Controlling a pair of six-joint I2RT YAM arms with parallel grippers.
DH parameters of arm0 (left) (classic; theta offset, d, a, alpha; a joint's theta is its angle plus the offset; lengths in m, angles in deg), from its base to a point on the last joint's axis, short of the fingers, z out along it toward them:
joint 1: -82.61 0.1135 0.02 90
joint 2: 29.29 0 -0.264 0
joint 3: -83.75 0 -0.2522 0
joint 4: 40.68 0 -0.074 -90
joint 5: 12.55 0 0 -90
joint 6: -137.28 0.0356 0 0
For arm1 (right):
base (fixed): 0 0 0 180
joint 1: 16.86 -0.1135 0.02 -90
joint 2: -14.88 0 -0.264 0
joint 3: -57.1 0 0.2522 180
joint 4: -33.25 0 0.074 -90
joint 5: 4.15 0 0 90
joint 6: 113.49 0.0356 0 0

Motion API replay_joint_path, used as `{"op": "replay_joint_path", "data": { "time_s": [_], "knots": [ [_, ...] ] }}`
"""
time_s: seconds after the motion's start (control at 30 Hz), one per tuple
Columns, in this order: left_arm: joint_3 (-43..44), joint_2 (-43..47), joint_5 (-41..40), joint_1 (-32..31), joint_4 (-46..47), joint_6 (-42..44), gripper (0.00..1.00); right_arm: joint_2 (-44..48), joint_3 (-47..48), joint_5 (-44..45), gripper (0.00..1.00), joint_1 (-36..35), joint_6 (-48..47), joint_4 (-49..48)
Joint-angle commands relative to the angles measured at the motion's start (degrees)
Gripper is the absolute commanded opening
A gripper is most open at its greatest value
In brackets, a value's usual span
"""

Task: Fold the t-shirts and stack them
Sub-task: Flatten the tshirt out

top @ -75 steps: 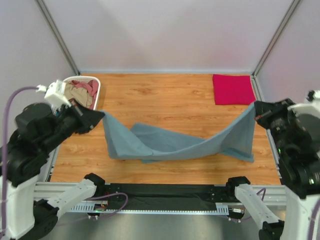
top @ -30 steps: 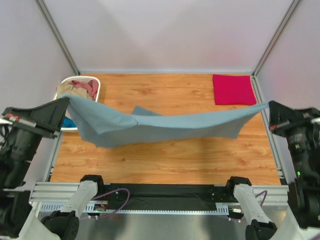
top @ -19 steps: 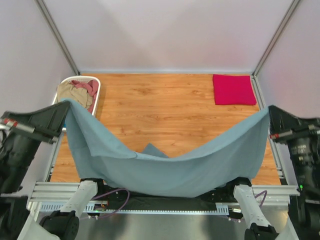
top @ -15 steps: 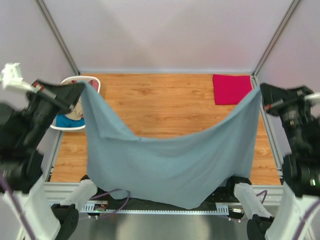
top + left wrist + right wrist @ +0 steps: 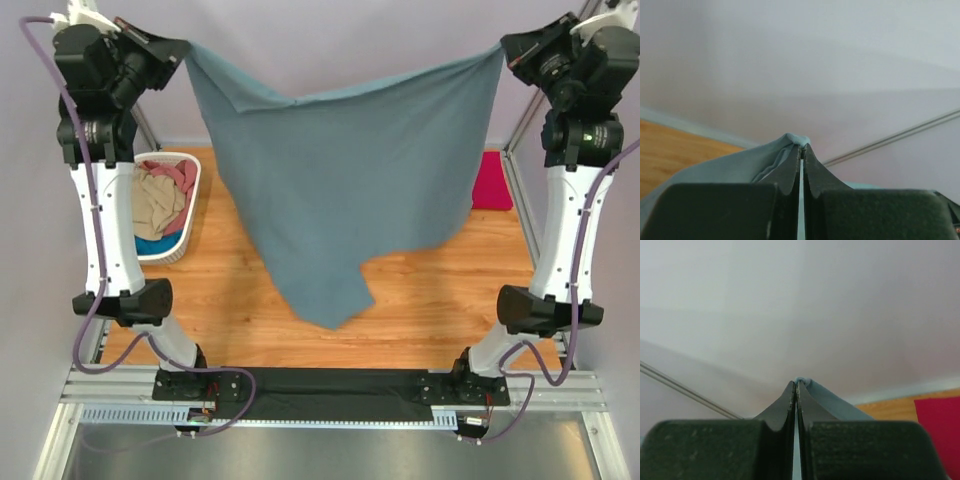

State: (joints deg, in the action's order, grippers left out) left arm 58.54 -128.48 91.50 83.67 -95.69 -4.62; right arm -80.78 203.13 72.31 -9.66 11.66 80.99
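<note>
The large slate grey-blue t-shirt (image 5: 340,170) hangs spread high above the table, its lower point dangling over the wood. My left gripper (image 5: 183,47) is shut on its upper left corner and my right gripper (image 5: 503,47) is shut on its upper right corner. In the left wrist view a bunch of grey-blue cloth (image 5: 740,165) pokes out past my closed left gripper (image 5: 802,146). The right wrist view shows the shirt's cloth (image 5: 832,400) pinched at my right gripper (image 5: 796,382). A folded crimson-pink t-shirt (image 5: 491,180) lies at the back right, half hidden by the hanging shirt.
A white slatted laundry basket (image 5: 190,215) at the left edge holds tan, dusty-pink and bright-blue shirts. The wooden table top (image 5: 420,300) lies below the hanging cloth. Both arms stand upright at the sides, with grey walls close behind.
Both arms have swung up and back, lifting the grey-blue shirt from a low sag near the front edge to a high spread hang. Both grips have held.
</note>
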Motion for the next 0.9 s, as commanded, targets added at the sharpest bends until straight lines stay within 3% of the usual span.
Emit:
{"op": "replay_joint_path", "data": {
  "time_s": [0.0, 0.17, 0.23, 0.5, 0.63, 0.73, 0.77, 0.87],
  "knots": [
    [0.5, 9.6, 1.3, 2.3, 13.6, -4.4, 0.00, 3.6, 8.0, -1.5, 0.00, 2.8, -3.0, -3.1],
    [-9.4, 19.4, -0.7, 2.2, 14.6, 2.8, 0.00, 11.6, -2.2, -3.4, 0.00, 4.8, -4.9, -4.9],
    [-13.7, 24.7, -0.9, 2.3, 14.8, 4.5, 0.00, 15.0, -10.7, -4.1, 0.00, 4.8, -5.8, -6.1],
    [-53.4, 49.1, 5.0, 2.2, 11.4, 4.3, 0.00, 36.7, -51.0, -4.3, 0.00, 4.7, -9.9, -5.9],
    [-70.3, 59.2, 5.5, 2.2, -0.6, 5.9, 0.00, 45.9, -63.9, -3.9, 0.00, 4.7, -10.5, 1.2],
    [-76.0, 66.3, 0.5, 0.5, -13.4, 8.8, 0.00, 51.4, -69.1, -5.7, 0.00, 4.6, -10.6, 8.7],
    [-77.2, 68.8, -4.8, -0.8, -15.8, 9.2, 0.00, 52.8, -72.7, -5.7, 0.00, 3.4, -10.5, 9.9],
    [-81.3, 73.2, -11.1, -1.0, -21.5, 9.7, 0.00, 56.3, -79.7, -3.4, 0.00, 1.9, -9.1, 14.8]
  ]
}}
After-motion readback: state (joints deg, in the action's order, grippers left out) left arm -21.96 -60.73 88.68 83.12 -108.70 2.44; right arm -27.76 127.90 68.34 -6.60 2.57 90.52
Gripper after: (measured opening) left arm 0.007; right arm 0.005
